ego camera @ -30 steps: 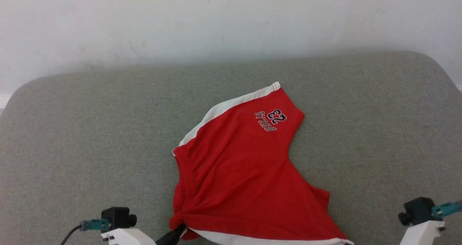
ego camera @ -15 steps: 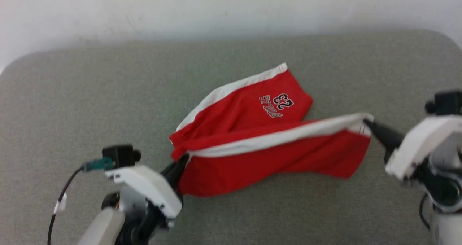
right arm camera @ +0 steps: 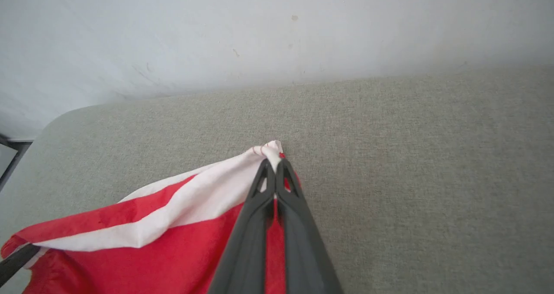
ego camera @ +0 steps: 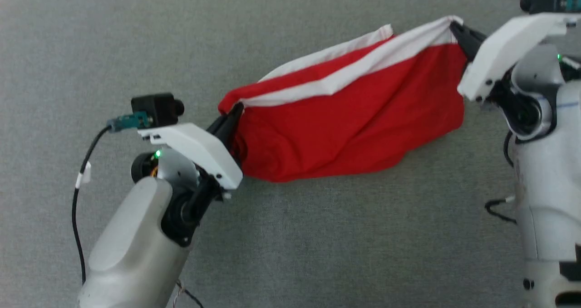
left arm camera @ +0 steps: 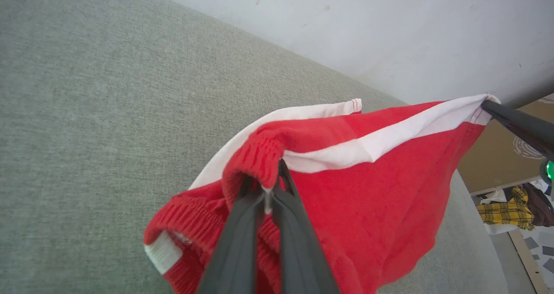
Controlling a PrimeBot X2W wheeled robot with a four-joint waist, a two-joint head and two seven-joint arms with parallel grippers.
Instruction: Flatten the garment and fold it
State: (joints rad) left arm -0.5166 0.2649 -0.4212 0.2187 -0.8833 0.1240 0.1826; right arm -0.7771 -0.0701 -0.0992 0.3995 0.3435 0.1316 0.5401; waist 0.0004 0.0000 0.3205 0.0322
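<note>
The garment (ego camera: 349,117), red shorts with white side stripes, hangs between both grippers above the grey-green cushion (ego camera: 317,244). My left gripper (ego camera: 236,110) is shut on the gathered waistband end (left arm camera: 259,155). At the upper right, my right gripper (ego camera: 454,26) is shut on the white-striped hem corner (right arm camera: 270,149). The white stripe runs slack along the top edge while the red fabric sags below it. In the left wrist view the right gripper's dark fingers (left arm camera: 515,123) pinch the far corner of the garment (left arm camera: 368,185). The garment (right arm camera: 130,246) fills the lower left of the right wrist view.
The cushion (right arm camera: 411,155) spreads wide on all sides and ends at a white wall (right arm camera: 259,34) behind. A black cable (ego camera: 79,208) hangs beside my left forearm. Past the cushion's right edge lie clothes on a floor (left arm camera: 515,207).
Both grippers have lifted the garment off the cushion, the lower leg now folded up over the printed one. The head camera has tilted down, so the wall has left its view.
</note>
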